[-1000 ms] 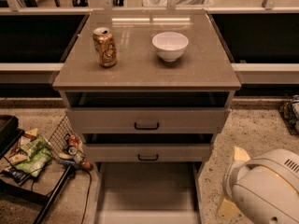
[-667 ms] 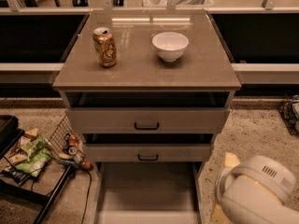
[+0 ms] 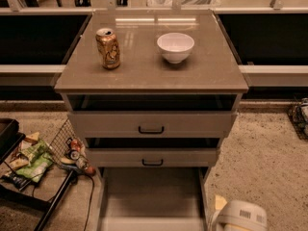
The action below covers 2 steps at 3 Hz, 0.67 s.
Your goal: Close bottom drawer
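Observation:
The bottom drawer (image 3: 151,192) is pulled far out of the grey-beige cabinet (image 3: 150,73). Its long plain tray shows below the two upper drawers. The top rim of its front panel (image 3: 151,224) lies at the lower edge of the view, and its handle is out of view. A white rounded part of my arm (image 3: 239,217) shows at the lower right, just right of the drawer's tray. One yellowish finger of my gripper shows beside it, at the lower edge of the view.
The top drawer (image 3: 151,124) and the middle drawer (image 3: 152,158) are partly open, each with a black handle. A gold can (image 3: 108,48) and a white bowl (image 3: 175,46) stand on the cabinet top. A wire rack with snack bags (image 3: 33,160) stands at the left.
The white part of my arm has moved down and to the left, closer to the bottom drawer's right side. Less of it shows now. The drawers have not moved.

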Tool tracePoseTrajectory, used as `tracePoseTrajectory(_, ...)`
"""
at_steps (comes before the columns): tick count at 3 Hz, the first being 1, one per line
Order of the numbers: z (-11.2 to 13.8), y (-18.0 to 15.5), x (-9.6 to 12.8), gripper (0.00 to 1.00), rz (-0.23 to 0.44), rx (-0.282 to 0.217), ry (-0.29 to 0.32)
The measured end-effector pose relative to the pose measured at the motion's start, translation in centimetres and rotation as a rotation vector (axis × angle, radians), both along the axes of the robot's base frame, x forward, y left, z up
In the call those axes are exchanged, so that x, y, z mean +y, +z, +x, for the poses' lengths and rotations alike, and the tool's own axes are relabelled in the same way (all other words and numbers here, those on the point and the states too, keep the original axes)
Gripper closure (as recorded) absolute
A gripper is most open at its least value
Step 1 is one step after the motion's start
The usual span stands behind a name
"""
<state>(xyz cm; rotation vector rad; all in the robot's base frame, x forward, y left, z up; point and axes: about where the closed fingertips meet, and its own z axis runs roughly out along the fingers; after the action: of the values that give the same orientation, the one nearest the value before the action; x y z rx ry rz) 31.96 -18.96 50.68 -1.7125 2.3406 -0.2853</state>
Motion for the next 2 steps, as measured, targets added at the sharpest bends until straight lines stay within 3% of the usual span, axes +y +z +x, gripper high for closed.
tracePoseTrajectory(1, -2.6, -5.6, 1.2, 0.18, 0.066, 0.061, -0.054)
tracePoseTrajectory(2, -4.1, -10.4, 1.9, 0.41, 0.115, 0.091, -0.109)
